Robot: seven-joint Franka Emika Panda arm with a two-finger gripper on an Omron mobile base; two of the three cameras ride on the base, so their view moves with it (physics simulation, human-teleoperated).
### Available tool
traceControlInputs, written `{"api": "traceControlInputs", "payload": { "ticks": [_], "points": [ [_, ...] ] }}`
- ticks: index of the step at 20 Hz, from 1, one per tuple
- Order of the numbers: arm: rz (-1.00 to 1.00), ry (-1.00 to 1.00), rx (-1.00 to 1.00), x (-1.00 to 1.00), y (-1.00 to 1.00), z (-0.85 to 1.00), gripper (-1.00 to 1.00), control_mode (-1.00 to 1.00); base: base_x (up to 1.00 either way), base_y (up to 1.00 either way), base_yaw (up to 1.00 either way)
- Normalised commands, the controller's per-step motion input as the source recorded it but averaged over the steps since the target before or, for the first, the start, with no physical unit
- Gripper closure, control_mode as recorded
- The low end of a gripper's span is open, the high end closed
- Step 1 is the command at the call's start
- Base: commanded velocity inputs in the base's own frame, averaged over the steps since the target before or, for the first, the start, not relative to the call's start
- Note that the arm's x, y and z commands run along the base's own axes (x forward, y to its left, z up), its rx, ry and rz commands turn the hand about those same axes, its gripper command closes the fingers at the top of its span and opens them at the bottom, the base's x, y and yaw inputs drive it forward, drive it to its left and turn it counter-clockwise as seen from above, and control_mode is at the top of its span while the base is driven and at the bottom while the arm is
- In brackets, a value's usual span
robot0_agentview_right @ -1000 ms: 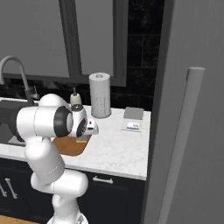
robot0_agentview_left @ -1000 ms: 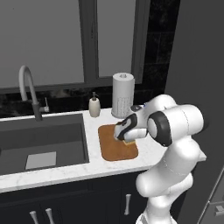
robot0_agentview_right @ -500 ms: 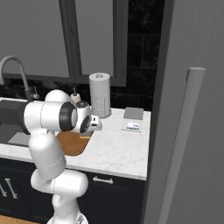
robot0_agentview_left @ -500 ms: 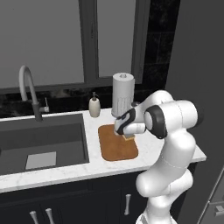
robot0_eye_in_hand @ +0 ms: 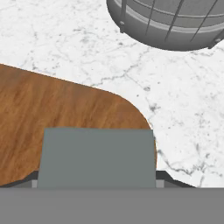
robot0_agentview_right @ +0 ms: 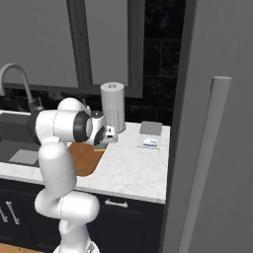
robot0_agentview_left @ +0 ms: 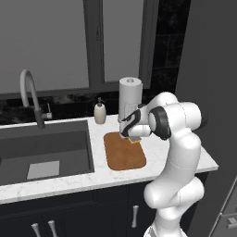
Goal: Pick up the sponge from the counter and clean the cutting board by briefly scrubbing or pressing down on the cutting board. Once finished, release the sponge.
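Sponge (robot0_eye_in_hand: 97, 156): in the hand view it shows as a flat grey-green rectangle, lower centre of the frame, its top face plain and unmarked. In the left base view I see a thin yellow edge of it (robot0_agentview_left: 134, 139) under the hand, centre of the frame. In the right base view a sliver of yellow (robot0_agentview_right: 101, 146) sits just below the hand, left of centre.

Board (robot0_eye_in_hand: 57, 118): brown wood with visible grain, rounded corner, left half of the hand view. In the left base view it (robot0_agentview_left: 124, 155) lies at centre on the white marble table (robot0_agentview_left: 180, 155), just right of the sink (robot0_agentview_left: 41, 150).

Hand (robot0_agentview_left: 130, 134): the sponge lies directly under it, over the board's far right corner, as seen from the left base view. In the hand view small dark tips (robot0_eye_in_hand: 161, 176) flank the sponge on both sides at the bottom edge, so I read the hand as pinching the sponge. I cannot tell whether the sponge is touching the board or just above it.

Paper towel roll (robot0_agentview_left: 130, 99) stands just behind the hand, upper centre; its grey base (robot0_eye_in_hand: 168, 22) fills the top right of the hand view. Soap bottle (robot0_agentview_left: 100, 112) to the roll's left.
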Motion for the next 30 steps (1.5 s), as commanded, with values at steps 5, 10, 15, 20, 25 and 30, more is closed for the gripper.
{"api": "traceControlInputs", "payload": {
  "ticks": [5, 10, 15, 20, 25, 30],
  "points": [
    [-0.01, -0.06, 0.0, 0.42, 0.24, -0.19, 1.0, -1.0, 0.0, 0.0, 0.0],
    [-0.03, -0.06, 0.0, 0.35, 0.45, -0.22, 1.0, -1.0, 0.0, 0.0, 0.0],
    [-0.05, -0.02, 0.0, 0.27, 0.55, -0.26, 1.0, -1.0, 0.0, 0.0, 0.0],
    [-0.07, 0.0, 0.0, 0.07, 0.61, -0.31, 1.0, -1.0, 0.0, 0.0, 0.0],
    [-0.08, 0.0, 0.02, 0.0, 0.63, -0.22, 1.0, -1.0, 0.0, 0.0, 0.0],
    [-0.07, 0.0, 0.07, -0.06, 0.44, -0.2, 1.0, -1.0, 0.0, 0.0, 0.0]
  ]
}}
